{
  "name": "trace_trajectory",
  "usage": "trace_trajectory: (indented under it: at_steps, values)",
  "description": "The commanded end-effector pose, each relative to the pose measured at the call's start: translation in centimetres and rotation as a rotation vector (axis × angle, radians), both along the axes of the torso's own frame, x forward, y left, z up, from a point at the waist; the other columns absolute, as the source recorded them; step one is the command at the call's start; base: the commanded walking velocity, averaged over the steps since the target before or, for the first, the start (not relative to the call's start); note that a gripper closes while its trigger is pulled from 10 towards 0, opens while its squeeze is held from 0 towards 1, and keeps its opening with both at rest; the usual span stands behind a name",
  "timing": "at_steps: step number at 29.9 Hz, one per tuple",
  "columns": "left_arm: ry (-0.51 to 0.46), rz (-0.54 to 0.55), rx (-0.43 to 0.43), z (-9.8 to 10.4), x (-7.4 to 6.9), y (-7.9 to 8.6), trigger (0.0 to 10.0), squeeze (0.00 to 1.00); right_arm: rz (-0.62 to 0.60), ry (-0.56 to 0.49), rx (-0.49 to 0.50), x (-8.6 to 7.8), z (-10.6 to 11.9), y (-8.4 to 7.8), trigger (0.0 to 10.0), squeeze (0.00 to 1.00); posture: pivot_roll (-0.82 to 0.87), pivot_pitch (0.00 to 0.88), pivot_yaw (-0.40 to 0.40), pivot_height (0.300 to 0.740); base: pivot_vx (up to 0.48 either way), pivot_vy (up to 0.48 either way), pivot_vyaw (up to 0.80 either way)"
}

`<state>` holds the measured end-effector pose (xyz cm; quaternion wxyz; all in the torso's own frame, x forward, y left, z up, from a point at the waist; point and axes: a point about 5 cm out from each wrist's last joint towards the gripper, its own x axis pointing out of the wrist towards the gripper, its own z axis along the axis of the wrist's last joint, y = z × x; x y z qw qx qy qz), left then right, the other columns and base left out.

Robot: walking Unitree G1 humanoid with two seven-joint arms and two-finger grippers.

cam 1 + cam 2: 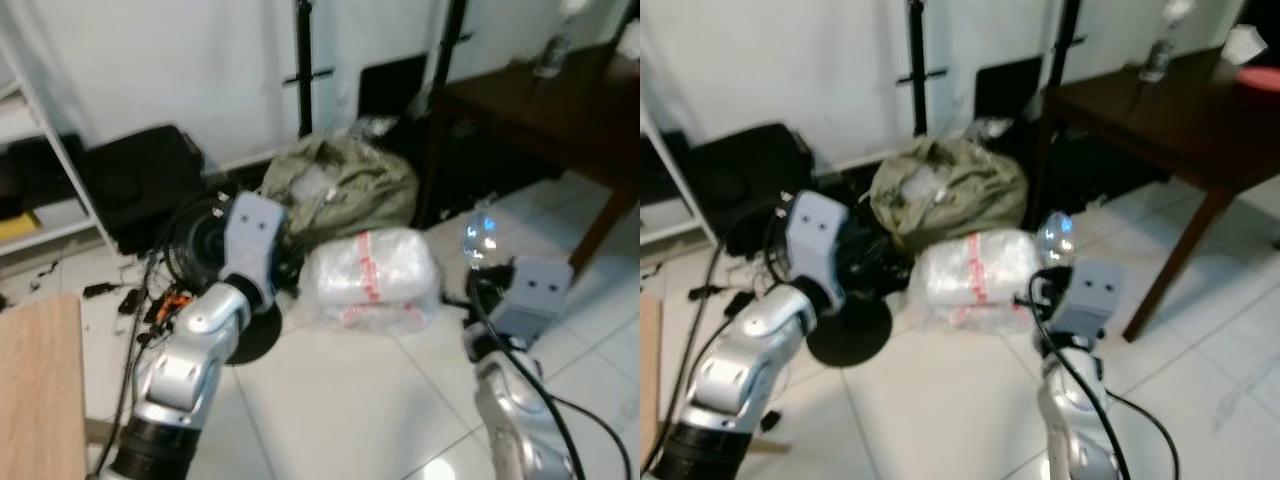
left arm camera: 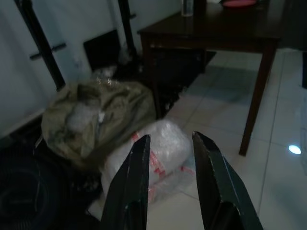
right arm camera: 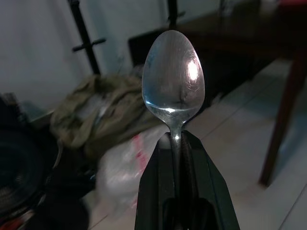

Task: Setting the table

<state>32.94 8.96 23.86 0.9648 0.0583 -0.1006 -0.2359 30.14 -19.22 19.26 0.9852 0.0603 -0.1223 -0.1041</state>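
One spoon (image 3: 173, 79) | clamped upright in right gripper (image 3: 175, 139) | bowl above fingertips

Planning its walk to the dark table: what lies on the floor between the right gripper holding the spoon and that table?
Bare white tile; the right eye view shows open floor between the right gripper, shut on the spoon, and the dark table.

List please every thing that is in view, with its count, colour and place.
spoon: 1, silver, held upright in the right claw
table: 1, dark brown, ahead on the right
bottle: 1, clear, on the table
plate: 1, red, at the table's far right edge
sack: 1, olive, on the floor by the wall
plastic bundle: 1, white with red marks, before the sack
fan: 1, black, on the floor behind the left arm
left claw: 1, black, open
right claw: 1, black, shut on the spoon
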Motion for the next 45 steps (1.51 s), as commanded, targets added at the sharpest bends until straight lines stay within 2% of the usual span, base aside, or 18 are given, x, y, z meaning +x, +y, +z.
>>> trace_trajectory:
  at_steps: [1, 19, 31, 34, 45]
  values:
    - [0.024, 0.018, 0.007, -0.62, 0.05, 0.53, 10.0, 0.0, 0.013, 0.014, 0.011, -0.13, -0.45, 0.5, 10.0, 0.0, 0.03, 0.07, 0.129, 0.74, 0.0, 0.0, -0.8]
    - [0.028, 0.012, -0.001, -0.71, 0.07, 0.33, 10.0, 0.0, 0.013, 0.013, 0.007, -0.16, -0.43, 0.44, 10.0, 0.0, 0.02, 0.064, 0.13, 0.74, 0.0, 0.0, -0.8]
    - [0.073, -0.02, -0.052, -0.86, -0.07, 0.11, 10.0, 0.0, 0.012, 0.013, 0.005, -0.18, -0.44, 0.4, 10.0, 0.0, 0.02, 0.062, 0.132, 0.74, 0.0, 0.0, -0.8]
    - [0.081, -0.025, -0.095, -0.56, -0.03, 0.27, 10.0, 0.0, 0.011, 0.013, 0.004, -0.19, -0.44, 0.39, 10.0, 0.0, 0.02, 0.062, 0.132, 0.74, 0.0, 0.0, -0.8]
    - [0.068, -0.032, -0.067, -0.54, -0.15, 0.04, 10.0, 0.0, 0.009, 0.013, 0.006, -0.16, -0.43, 0.4, 10.0, 0.0, 0.02, 0.064, 0.135, 0.74, 0.0, 0.0, -0.8]
